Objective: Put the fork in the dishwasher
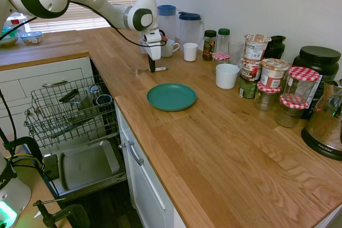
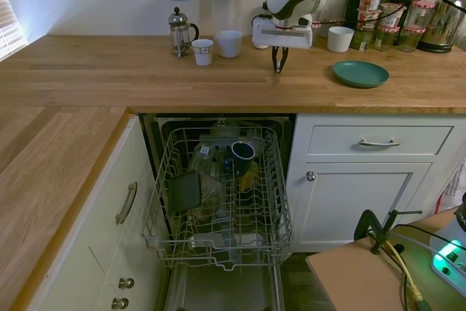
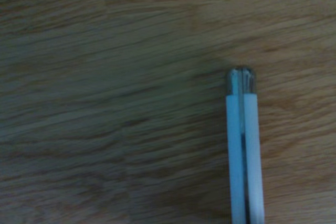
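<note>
Closest in, the wrist view showed the fork (image 3: 242, 150): white handle with a metal end cap, flat against the wooden counter (image 1: 214, 148), blurry but readable. From the first exterior view the fork lay on the counter right under the gripper (image 1: 152, 69), not offset to any side. Its long axis ran roughly parallel to the back wall. The tines pointed toward the corner of the counter above the dishwasher (image 1: 88, 165) and the white handle toward the mugs. The claw came straight down across that axis, near where the metal neck meets the handle. Fingers were drawn close together on the fork, so it looked like a pinch, though the fork was not lifted and lay level on the wood. The teal plate (image 1: 171, 96) sat near, on the front side of the fork, apart from it and not touching.

The relation that matters: the dishwasher was open, below counter level, off past the counter edge on the tines side, with its wire rack (image 2: 280, 180) pulled out and already part-loaded with cups and dishes. My read: the next move needs a lift clear of the counter, then travel over the edge and down to the rack. A thin handle pinched off-centre could swing in the grip.
</note>
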Robot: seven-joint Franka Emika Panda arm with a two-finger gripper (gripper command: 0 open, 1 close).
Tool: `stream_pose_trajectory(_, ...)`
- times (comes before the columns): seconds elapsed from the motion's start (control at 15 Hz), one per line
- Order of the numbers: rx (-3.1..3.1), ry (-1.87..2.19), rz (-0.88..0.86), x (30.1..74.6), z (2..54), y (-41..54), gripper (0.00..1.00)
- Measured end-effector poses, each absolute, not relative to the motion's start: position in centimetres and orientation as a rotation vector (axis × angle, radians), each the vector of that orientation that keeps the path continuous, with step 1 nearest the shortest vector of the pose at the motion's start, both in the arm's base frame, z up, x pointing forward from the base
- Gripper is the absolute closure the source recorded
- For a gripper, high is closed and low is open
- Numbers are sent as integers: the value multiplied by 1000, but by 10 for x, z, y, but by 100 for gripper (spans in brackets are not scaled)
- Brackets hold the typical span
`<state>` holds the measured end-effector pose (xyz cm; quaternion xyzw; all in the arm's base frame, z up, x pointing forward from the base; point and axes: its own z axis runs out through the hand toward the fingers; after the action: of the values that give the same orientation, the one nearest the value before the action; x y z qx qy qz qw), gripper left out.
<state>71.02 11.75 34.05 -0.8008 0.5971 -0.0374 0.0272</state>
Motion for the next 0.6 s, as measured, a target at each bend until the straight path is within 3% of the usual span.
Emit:
stream_pose_trajectory(0.33,-2455,1804,-146,697,392,112,100)
stream_pose_trajectory(0.6,-2518,1719,-125,635,434,150,100)
